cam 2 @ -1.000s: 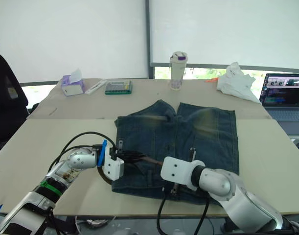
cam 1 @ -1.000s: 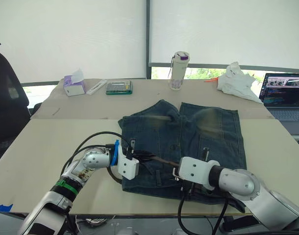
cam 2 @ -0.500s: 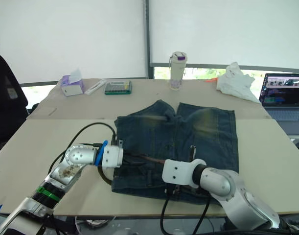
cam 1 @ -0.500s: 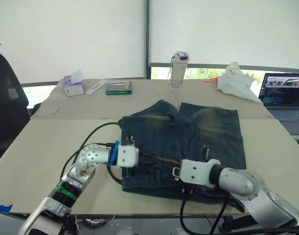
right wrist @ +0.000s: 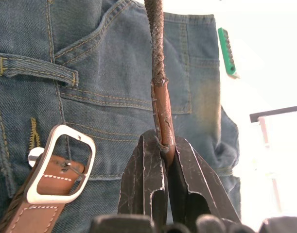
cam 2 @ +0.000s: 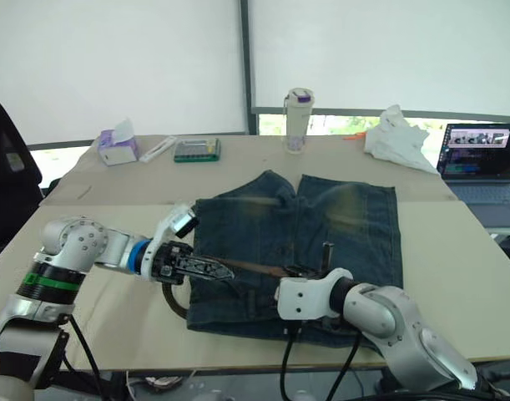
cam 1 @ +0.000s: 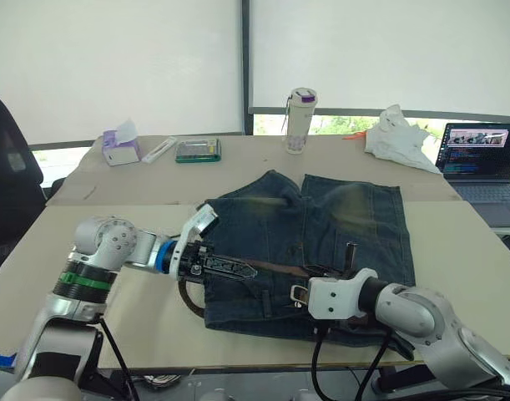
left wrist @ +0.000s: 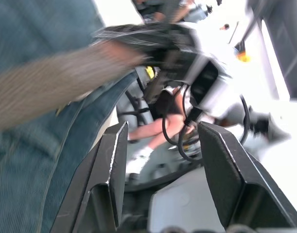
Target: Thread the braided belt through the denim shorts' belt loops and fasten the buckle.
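Belt mostly through the shorts waistband; right jaws clamp its tip, buckle at 9 o'clock, unfastened. Left jaws wide, empty.

Beige desk carries the denim shorts. Far side: tissue box, bottle, laptop.

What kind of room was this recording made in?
Probably an office or lab workspace: pale tables pushed together under windows with drawn roller blinds, an open laptop showing code at the right, and a black office chair at the left.
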Controlling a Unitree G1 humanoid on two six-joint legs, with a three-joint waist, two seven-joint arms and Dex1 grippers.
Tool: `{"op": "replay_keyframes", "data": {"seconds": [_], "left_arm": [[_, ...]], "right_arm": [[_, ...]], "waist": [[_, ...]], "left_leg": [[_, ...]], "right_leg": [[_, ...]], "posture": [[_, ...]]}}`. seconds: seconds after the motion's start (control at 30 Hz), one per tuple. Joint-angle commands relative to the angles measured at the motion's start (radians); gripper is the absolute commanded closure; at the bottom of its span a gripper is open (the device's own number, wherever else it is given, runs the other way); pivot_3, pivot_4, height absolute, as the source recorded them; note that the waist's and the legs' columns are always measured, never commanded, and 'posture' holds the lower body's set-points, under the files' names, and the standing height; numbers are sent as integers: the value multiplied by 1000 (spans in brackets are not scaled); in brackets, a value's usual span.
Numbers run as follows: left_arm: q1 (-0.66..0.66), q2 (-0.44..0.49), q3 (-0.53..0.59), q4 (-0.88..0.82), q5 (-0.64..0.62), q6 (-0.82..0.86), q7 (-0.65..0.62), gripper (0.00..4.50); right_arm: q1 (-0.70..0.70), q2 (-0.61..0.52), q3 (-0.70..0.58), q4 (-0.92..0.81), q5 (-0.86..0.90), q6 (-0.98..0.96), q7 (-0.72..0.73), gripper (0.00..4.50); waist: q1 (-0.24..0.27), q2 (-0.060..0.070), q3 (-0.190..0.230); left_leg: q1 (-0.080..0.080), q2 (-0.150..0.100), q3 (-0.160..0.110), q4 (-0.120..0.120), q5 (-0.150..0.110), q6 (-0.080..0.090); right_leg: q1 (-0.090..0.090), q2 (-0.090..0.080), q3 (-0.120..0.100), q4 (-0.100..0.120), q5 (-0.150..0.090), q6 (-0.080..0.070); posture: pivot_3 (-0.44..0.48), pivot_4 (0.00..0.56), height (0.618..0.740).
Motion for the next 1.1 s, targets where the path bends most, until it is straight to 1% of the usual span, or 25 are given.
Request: {"op": "replay_keyframes", "data": {"seconds": [0.03, 0.1, 0.13, 0.23, 0.33, 0.4, 0.43, 0.47, 0.5, 0.6, 0.73, 0.8, 0.83, 0.97, 1.1], "left_arm": [[1, -39, 53, 100, -114, 27, 227, 2119], [16, -92, 120, 173, -167, 27, 399, 2119], [21, -110, 151, 200, -215, 27, 464, 2119], [37, -147, 219, 245, -374, 27, 637, 2119], [65, -164, 247, 245, -516, 27, 787, 2119], [93, -158, 233, 235, -644, 0, 887, 2119], [111, -138, 201, 223, -736, -24, 928, 2119], [123, -120, 177, 211, -796, -33, 946, 2119], [130, -96, 154, 201, -827, -24, 938, 2119], [144, -48, 122, 169, -841, -6, 894, 2119], [141, -54, 131, 184, -841, -38, 893, 2119], [147, -61, 131, 179, -841, -52, 914, 2119], [150, -72, 137, 183, -841, -62, 930, 2119], [144, -165, 204, 233, -841, -98, 1007, 2119], [164, -235, 269, 230, -841, -107, 1081, 2119]], "right_arm": [[19, 19, -45, -29, -37, -50, -10, 4500], [39, 28, -56, -38, -52, -65, -7, 4500], [47, 33, -59, -41, -59, -71, -6, 4500], [67, 47, -64, -46, -81, -91, -2, 4500], [74, 53, -68, -48, -110, -115, 3, 4500], [73, 54, -74, -42, -126, -134, 4, 4500], [67, 56, -80, -33, -131, -140, 5, 4500], [65, 60, -86, -26, -135, -139, 6, 4500], [63, 63, -94, -16, -138, -134, 9, 4500], [61, 70, -116, 9, -145, -137, 10, 4500], [65, 89, -119, 4, -155, -139, 20, 4500], [66, 102, -117, -2, -162, -142, 25, 4500], [64, 110, -115, -6, -165, -143, 28, 4500], [67, 127, -102, -13, -184, -169, 37, 4500], [68, 140, -101, -13, -206, -175, 47, 4500]], "waist": [[0, 0, 0], [2, 0, 0], [4, 0, 0], [8, 0, 0], [11, 0, 0], [13, 0, 0], [14, 0, 0], [14, 0, 0], [13, 0, 0], [13, 0, 0], [22, 0, 0], [23, 0, 0], [22, 0, 0], [23, 0, 0], [22, 0, 0]], "left_leg": [[0, 0, 0, 0, 0, 0], [0, 0, 0, 0, 0, 0], [0, 0, -1, 0, 0, 0], [0, -1, -1, 0, 0, 0], [0, -1, -1, 0, 0, -1], [1, -1, -2, 0, 0, -3], [1, -1, -2, 0, 0, -4], [1, -1, -2, 0, -1, -4], [1, -1, -2, 0, -1, -5], [1, -2, -2, 0, 0, -7], [2, -4, -2, -1, 0, -7], [2, -5, -2, -1, 0, -7], [2, -5, -2, -1, 0, -7], [2, -5, -2, -1, 0, -7], [2, -5, -2, -1, 0, -7]], "right_leg": [[0, 0, 0, 0, 0, 0], [0, -1, 1, 0, 0, -1], [0, -2, 1, 1, 0, -1], [-1, -4, 2, 1, 0, -1], [-1, -5, 3, 1, 0, -1], [-1, -5, 3, 1, 1, -1], [-1, -5, 4, 1, 1, -1], [-1, -5, 4, 1, 1, -1], [-1, -5, 4, 1, 1, -1], [-1, -5, 4, 1, 1, -2], [0, -5, 3, 0, 1, -2], [0, -5, 3, -1, 1, -2], [0, -6, 3, -1, 1, -2], [0, -6, 3, -1, 1, -2], [0, -5, 3, -1, 1, -2]], "posture": [[0, 150, 740], [0, 150, 740], [0, 150, 740], [0, 150, 740], [0, 150, 740], [0, 150, 740], [0, 150, 740], [0, 150, 740], [0, 150, 740], [0, 150, 740], [0, 150, 740], [0, 150, 740], [0, 150, 740], [0, 150, 740], [0, 150, 740]]}}
